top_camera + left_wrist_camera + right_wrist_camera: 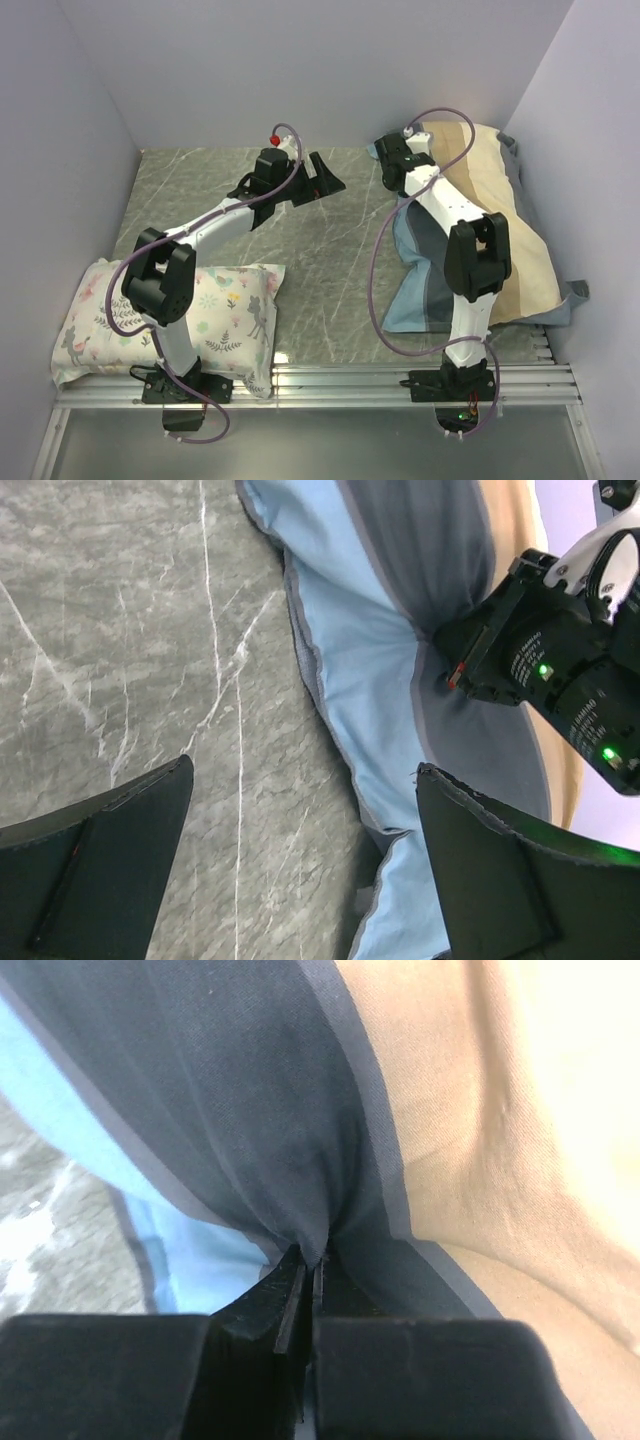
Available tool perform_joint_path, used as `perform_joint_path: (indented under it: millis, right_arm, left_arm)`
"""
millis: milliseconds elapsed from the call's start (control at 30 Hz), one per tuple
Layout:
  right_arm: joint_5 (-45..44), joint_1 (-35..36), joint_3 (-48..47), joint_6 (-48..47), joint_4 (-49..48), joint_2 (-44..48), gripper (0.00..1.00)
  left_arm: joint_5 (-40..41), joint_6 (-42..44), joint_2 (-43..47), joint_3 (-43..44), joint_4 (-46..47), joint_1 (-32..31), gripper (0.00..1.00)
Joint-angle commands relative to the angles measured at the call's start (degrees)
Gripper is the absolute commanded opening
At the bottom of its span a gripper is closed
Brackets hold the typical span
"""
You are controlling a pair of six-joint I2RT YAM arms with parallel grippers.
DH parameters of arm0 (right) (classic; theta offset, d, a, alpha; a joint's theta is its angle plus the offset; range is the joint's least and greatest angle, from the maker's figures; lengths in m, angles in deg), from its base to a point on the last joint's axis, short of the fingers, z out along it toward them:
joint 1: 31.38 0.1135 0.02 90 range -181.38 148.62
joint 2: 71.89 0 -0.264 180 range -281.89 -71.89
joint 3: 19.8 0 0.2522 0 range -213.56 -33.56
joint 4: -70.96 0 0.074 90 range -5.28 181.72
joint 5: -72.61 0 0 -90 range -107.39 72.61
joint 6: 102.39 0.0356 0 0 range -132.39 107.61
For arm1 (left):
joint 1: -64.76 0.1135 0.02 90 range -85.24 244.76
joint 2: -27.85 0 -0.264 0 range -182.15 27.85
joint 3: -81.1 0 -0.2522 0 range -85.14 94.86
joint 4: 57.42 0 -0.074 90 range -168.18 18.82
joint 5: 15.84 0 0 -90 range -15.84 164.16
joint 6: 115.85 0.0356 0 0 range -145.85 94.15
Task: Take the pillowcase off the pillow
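**A:** Where did the pillowcase (530,250) lie?

**B:** On the counter (330,240), just beyond the right arm's base (455,385) and a little to its right. Its long axis ran away from that base toward the back wall, leaning slightly. The dark grey, tan and cream stripes followed that same line, striped face up.

**A:** And the pillow?

**B:** It was hidden. The plump shape suggested it was inside, but no white showed. I couldn't tell which end was the opening. The rumpled fabric at the end nearer the base hinted at that one.

**A:** What was the right gripper (312,1260) doing?

**B:** It was pinched together on a small fold of the dark grey stripe, at the end far from the base. The cloth puckered up into its tips. I'd judge it had taken only cover fabric, so as to draw it off the filling.

**A:** And the left gripper (300,860)?

**B:** Its jaws were wide apart and held nothing. It hung over bare counter beyond and left of the base, just beside the blue edge, probably ready to help.
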Motion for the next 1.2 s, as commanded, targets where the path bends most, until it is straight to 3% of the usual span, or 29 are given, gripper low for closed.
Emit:
perform_joint_path:
  millis: [0,100,367,633,767,800,867,1167]
  right_arm:
    - [4.64,4.13,-1.49,-0.52,0.49,5.94,0.00]
    - [8.40,8.79,-4.55,-1.48,-0.39,11.31,0.00]
    - [24.93,12.94,-12.65,1.41,-0.47,20.80,0.00]
    - [38.81,12.85,-7.57,3.35,-5.12,25.64,0.00]
    - [43.22,12.85,-8.08,3.88,-6.02,26.17,0.00]
    - [43.75,12.76,-8.52,3.79,-5.93,26.17,0.00]
    - [44.19,12.85,-10.10,3.79,-5.23,25.91,0.00]
    - [44.29,12.85,-13.01,3.09,-4.35,25.21,0.00]
  left_arm:
    - [-0.94,0.05,0.49,-0.25,4.01,0.10,0.99]
    - [-0.59,0.05,1.11,-2.63,5.50,0.10,0.99]
    - [0.38,-0.65,2.95,-11.14,10.77,0.28,0.99]
    - [4.25,-1.88,10.86,-20.20,20.44,0.45,0.99]
    - [3.72,-1.53,12.27,-19.86,20.54,0.45,0.50]
    - [3.98,-1.44,12.97,-20.12,20.36,0.36,0.26]
    - [5.73,-1.01,16.03,-21.44,19.66,0.19,0.00]
    - [12.42,5.50,30.54,-21.79,10.10,-4.03,0.00]
